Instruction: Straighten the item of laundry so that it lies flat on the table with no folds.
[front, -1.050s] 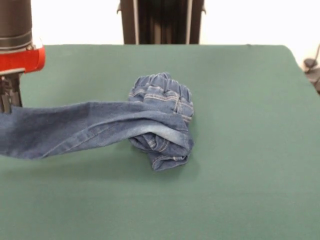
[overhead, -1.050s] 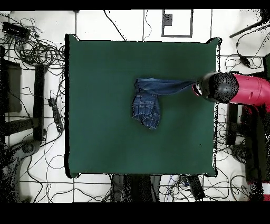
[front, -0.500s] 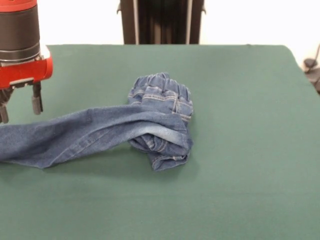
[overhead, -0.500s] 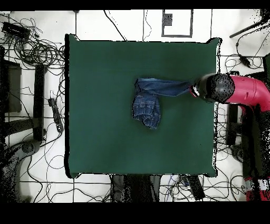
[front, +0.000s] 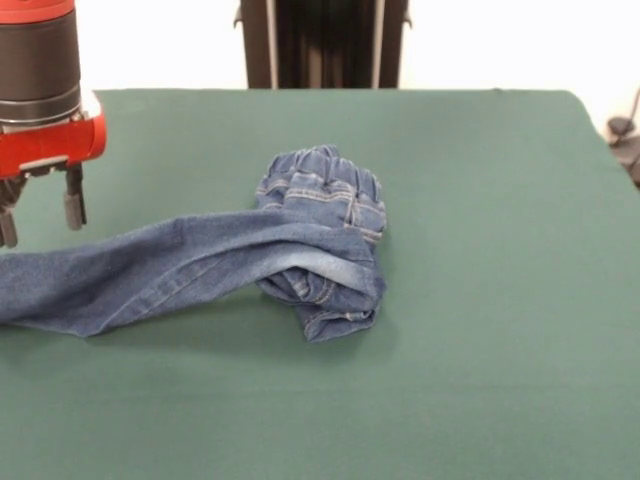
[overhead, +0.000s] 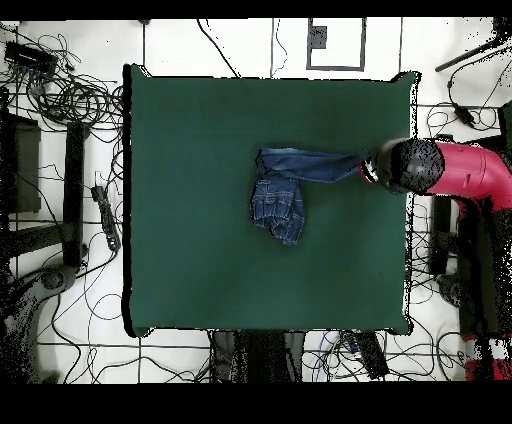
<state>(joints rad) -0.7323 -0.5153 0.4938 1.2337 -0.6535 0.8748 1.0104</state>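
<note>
The item of laundry (front: 300, 255), small blue jeans, lies on the green table (front: 480, 200) near its middle. Its waistband and one leg are bunched in a heap. The other leg (front: 120, 275) stretches flat toward the left edge in the front view. From overhead the jeans (overhead: 280, 195) show this leg running right toward the table's right edge. My gripper (front: 40, 215) hangs open just above the far end of that leg, with nothing between its fingers. In the overhead view the arm's round head (overhead: 412, 166) hides the gripper.
Cables (overhead: 70, 95) and dark stands lie on the floor around the table. The red arm (overhead: 475, 172) reaches in over the right table edge in the overhead view.
A second ago my gripper was shut on the leg's end and held it up. It has since opened and come down, and the leg has dropped flat onto the table.
</note>
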